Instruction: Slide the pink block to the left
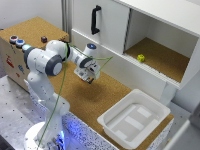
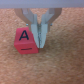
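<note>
In the wrist view the pink block (image 2: 25, 42), a reddish-pink cube with a dark letter A on its top face, lies on the cork surface. My gripper (image 2: 39, 43) is shut and empty, its two fingers pressed together and resting right against one side of the block. In the exterior view the gripper (image 1: 90, 78) hangs low over the cork table in front of the cabinet. The block itself cannot be made out there, hidden under the hand.
A white tray (image 1: 132, 117) sits on the table at the exterior view's right. A white cabinet with a black door handle (image 1: 95, 20) stands behind, with a yellow-green block (image 1: 141, 58) inside. A small dark block (image 1: 44, 38) and three buttons (image 1: 16, 41) sit on a raised box.
</note>
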Robot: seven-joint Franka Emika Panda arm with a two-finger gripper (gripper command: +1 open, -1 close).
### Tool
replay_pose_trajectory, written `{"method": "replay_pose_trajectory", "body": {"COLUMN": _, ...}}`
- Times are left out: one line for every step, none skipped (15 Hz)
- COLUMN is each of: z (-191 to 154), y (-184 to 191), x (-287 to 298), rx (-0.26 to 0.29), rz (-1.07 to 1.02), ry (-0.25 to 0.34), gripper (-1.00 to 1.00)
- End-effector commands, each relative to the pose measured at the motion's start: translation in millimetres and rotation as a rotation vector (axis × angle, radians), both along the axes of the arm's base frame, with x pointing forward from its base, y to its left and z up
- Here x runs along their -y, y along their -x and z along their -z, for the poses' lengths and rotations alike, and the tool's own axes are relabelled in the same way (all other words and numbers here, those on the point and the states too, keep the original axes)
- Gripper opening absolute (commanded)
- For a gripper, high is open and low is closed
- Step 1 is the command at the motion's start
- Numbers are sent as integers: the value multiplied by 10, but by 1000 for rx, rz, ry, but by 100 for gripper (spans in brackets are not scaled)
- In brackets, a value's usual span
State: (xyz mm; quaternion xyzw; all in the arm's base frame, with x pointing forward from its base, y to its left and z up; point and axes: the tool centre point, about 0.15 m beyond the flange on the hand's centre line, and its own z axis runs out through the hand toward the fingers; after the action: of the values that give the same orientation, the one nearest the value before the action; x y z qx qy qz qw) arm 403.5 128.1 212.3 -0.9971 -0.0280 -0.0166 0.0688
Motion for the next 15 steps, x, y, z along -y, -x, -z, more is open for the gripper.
{"method": "replay_pose_trajectory", "body": {"z": 109, "y": -229, "x": -586, "rx": -101, "rz": -31, "ry": 1, "gripper": -100}}
{"method": "replay_pose_trajectory", "body": {"z": 103, "y": -238, "x": -646, "rx": -101, "rz": -34, "ry": -2, "gripper": -100}}
{"method": "replay_pose_trajectory", "body": {"z": 89, "y": -244, "x": -724, "rx": -98, "rz": -42, "ry": -2, "gripper": -100}}
{"method": "replay_pose_trajectory", "body": {"z": 70, "y": -231, "x": -758, "rx": -96, "rz": -41, "ry": 4, "gripper": -100}}
{"method": "replay_pose_trajectory", "body": {"z": 41, "y": -198, "x": -758, "rx": -94, "rz": -33, "ry": 7, "gripper": -100}}
{"method": "replay_pose_trajectory", "body": {"z": -2, "y": -138, "x": -740, "rx": -88, "rz": -22, "ry": 16, "gripper": -100}}
{"method": "replay_pose_trajectory", "body": {"z": -51, "y": -86, "x": -703, "rx": -84, "rz": -16, "ry": 27, "gripper": -100}}
{"method": "replay_pose_trajectory", "body": {"z": -127, "y": -34, "x": -655, "rx": -77, "rz": -10, "ry": 43, "gripper": -100}}
{"method": "replay_pose_trajectory", "body": {"z": -194, "y": -2, "x": -624, "rx": -70, "rz": -7, "ry": 54, "gripper": -100}}
{"method": "replay_pose_trajectory", "body": {"z": -323, "y": 43, "x": -575, "rx": -58, "rz": -9, "ry": 72, "gripper": -100}}
{"method": "replay_pose_trajectory", "body": {"z": -429, "y": 83, "x": -553, "rx": -50, "rz": -19, "ry": 102, "gripper": 100}}
{"method": "replay_pose_trajectory", "body": {"z": -538, "y": 124, "x": -535, "rx": -39, "rz": -34, "ry": 124, "gripper": 100}}
{"method": "replay_pose_trajectory", "body": {"z": -656, "y": 158, "x": -524, "rx": -28, "rz": -52, "ry": 156, "gripper": 100}}
{"method": "replay_pose_trajectory", "body": {"z": -741, "y": 179, "x": -523, "rx": -16, "rz": -63, "ry": 164, "gripper": 100}}
{"method": "replay_pose_trajectory", "body": {"z": -819, "y": 190, "x": -541, "rx": 2, "rz": -81, "ry": 176, "gripper": 100}}
